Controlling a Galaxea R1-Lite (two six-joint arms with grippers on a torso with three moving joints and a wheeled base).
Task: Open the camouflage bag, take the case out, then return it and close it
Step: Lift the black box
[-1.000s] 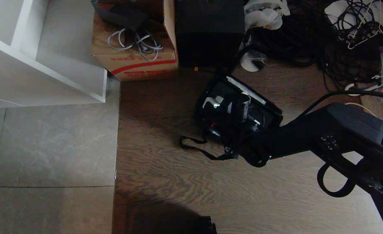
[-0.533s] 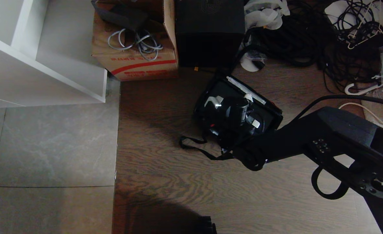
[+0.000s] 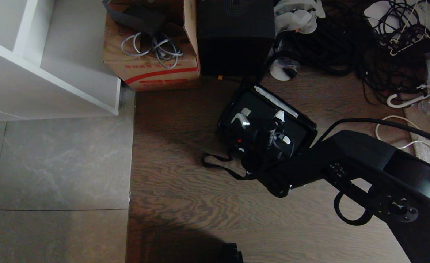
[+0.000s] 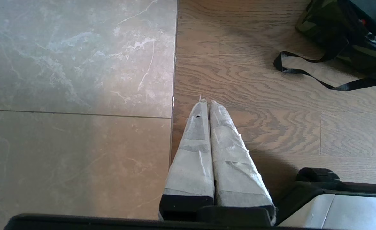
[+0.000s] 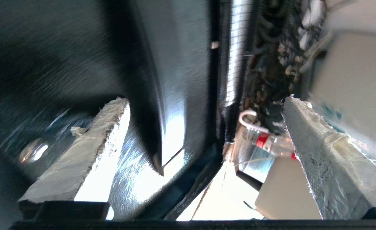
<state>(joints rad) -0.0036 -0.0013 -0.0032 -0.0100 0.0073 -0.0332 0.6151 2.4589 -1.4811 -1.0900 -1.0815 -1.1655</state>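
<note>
The camouflage bag stands on the wooden floor, in the middle of the head view, and its top is open; the case sits inside it, with its black top face and pale edge trim showing. I judge the case to be rigid and rather heavy for 1 claw, with smooth faces that can slip, so the best place to hold it is the black handle with the silver metal ends on top. The bag itself is soft fabric and will probably fold or drag along when the case is pulled. The right claw hangs over the case top at the handle, with its padded fingers spread wide and the handle between them, not yet gripped. The left claw is parked over the floor at the near left, fingers pressed together and empty. The black strap of the bag lies loose on the floor at the near left of the bag and could catch. Just beyond the bag, at the far side, stand a tall black box and a cardboard box, and to the far right lies a tangle of cables. They leave little free space there, so the near side looks better for putting the case down.
</note>
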